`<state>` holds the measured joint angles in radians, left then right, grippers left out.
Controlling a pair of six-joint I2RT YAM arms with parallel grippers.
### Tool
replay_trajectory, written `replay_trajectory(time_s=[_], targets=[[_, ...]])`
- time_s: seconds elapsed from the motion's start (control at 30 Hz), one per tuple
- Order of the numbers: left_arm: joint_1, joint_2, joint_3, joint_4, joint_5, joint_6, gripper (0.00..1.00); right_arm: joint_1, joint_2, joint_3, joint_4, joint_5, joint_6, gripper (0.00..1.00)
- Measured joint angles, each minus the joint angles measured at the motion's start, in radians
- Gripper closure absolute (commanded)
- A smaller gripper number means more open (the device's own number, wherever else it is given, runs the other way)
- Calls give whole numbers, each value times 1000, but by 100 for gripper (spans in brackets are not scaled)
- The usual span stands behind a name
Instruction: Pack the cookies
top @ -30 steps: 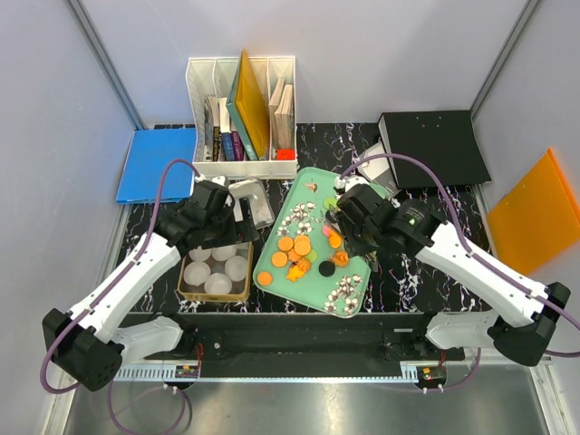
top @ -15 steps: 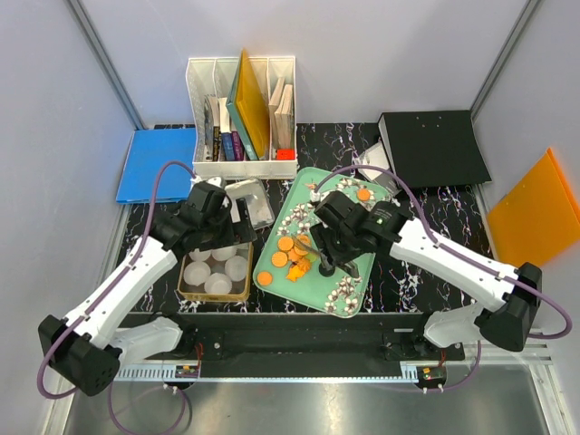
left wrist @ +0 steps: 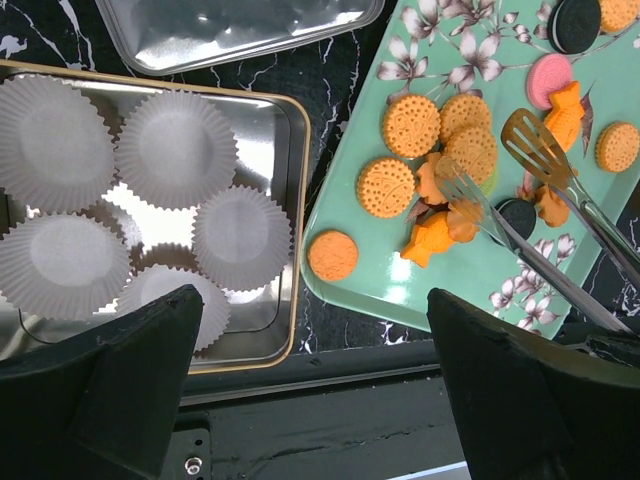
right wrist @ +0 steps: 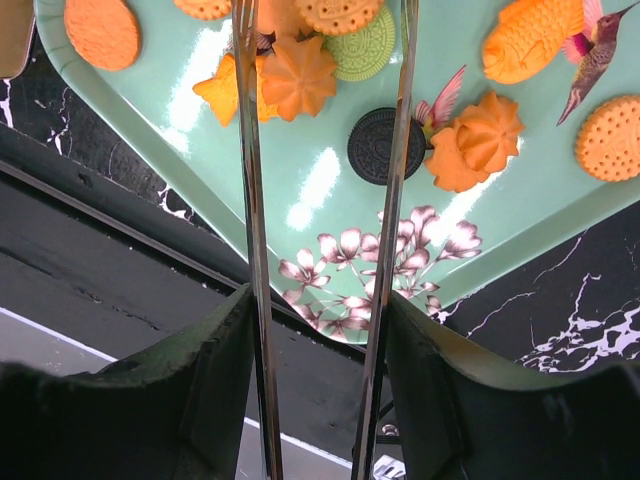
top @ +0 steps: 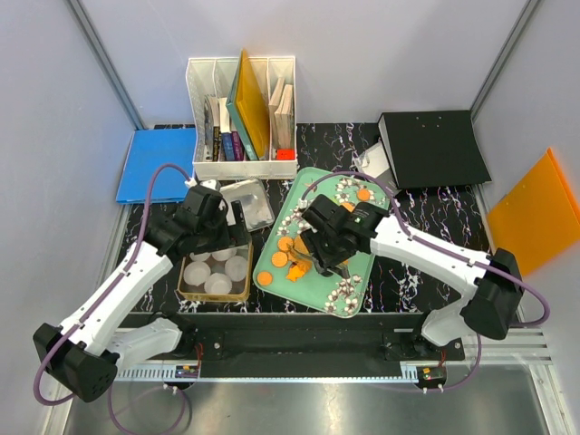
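Observation:
The cookies (top: pixel 285 246) lie on a mint-green tray (top: pixel 313 283), mostly orange rounds (left wrist: pixel 386 186), with a black one (right wrist: pixel 386 146) and a green one (right wrist: pixel 362 50). My right gripper (top: pixel 324 249) hovers over the tray's near left part, shut on metal tongs (right wrist: pixel 390 200). In the left wrist view the tongs' (left wrist: pixel 560 280) tips are spread over the orange cluster, with no cookie between them. My left gripper (left wrist: pixel 310 400) is open and empty above the back part of a gold-rimmed tin (left wrist: pixel 290 300). The tin holds white paper cups (left wrist: pixel 237 235).
The tin's silver lid (top: pixel 246 201) lies behind the tin. A white file organiser (top: pixel 242 118) and a blue folder (top: pixel 156 163) stand at the back left. A black binder (top: pixel 433 147) and an orange folder (top: pixel 536 217) sit at the right.
My right arm has swung left across the tray with the tongs, and the tongs' arms have spread wider. My left arm has shifted slightly left.

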<state>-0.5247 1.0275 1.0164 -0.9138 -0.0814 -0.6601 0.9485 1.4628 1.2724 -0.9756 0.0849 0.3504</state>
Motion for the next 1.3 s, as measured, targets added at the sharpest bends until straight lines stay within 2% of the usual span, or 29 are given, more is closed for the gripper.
replay_trajectory(time_s=[0.2, 0.5, 0.77, 1.3], targets=[[0, 0, 0, -14, -5, 0, 1, 0, 20, -4, 13, 2, -10, 45], [0, 0, 0, -14, -10, 0, 1, 0, 44, -18, 19, 4, -14, 57], [0, -5, 0, -14, -38, 0, 1, 0, 40, -7, 13, 19, -12, 62], [21, -53, 51, -131, -264, -72, 1, 8, 22, 272, -56, 19, -13, 69]])
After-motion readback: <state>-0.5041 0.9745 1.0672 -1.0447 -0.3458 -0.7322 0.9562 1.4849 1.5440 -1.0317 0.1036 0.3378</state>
